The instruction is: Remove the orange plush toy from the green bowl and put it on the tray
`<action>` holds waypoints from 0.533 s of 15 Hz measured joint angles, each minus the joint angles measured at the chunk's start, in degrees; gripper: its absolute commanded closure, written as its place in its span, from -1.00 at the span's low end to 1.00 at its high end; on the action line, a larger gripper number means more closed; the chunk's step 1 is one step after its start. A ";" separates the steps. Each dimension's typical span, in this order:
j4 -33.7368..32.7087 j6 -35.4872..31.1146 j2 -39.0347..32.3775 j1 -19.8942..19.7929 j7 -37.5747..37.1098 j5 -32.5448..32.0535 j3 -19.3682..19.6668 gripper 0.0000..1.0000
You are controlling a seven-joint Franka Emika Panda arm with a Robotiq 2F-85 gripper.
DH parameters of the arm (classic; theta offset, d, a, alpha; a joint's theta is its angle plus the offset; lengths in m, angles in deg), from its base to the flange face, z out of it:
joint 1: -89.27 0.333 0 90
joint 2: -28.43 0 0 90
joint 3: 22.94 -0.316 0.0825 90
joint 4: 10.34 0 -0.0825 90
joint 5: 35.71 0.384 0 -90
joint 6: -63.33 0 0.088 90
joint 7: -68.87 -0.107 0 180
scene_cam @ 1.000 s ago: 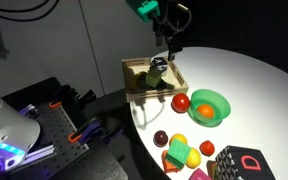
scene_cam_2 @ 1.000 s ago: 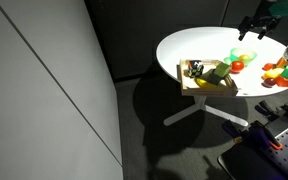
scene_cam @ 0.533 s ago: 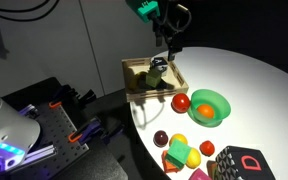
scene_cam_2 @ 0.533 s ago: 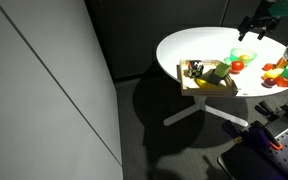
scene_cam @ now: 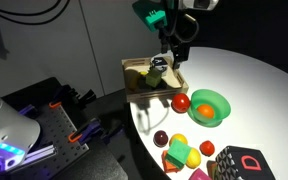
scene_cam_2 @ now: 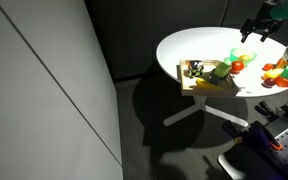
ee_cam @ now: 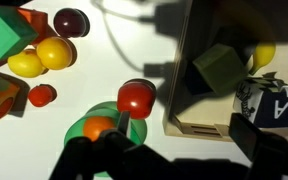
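The orange plush toy (scene_cam: 206,113) lies inside the green bowl (scene_cam: 225,100) on the round white table (scene_cam: 246,75). A shiny red ball (scene_cam: 181,102) sits just beside the bowl's left rim. The tray (scene_cam: 129,75) stands to the far left of the bowl, near it but apart, at the table's edge; it holds several blocks. The gripper (scene_cam: 174,48) hangs high above the table beside the tray, clear of bowl and toy. In the wrist view its fingers (ee_cam: 94,160) show as dark shapes spread apart with nothing between them: released. In that view the toy rests in the bowl, and the ball meets the rim on the tray side.
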 measured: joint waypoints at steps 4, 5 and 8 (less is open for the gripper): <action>-3.33 -0.52 -4.19 -1.24 -0.02 0.00 1.17 -1.00; -4.23 -0.94 -5.31 -1.44 -0.02 0.00 1.46 -1.00; -7.23 -2.17 -8.91 -2.20 0.04 0.00 1.91 -1.00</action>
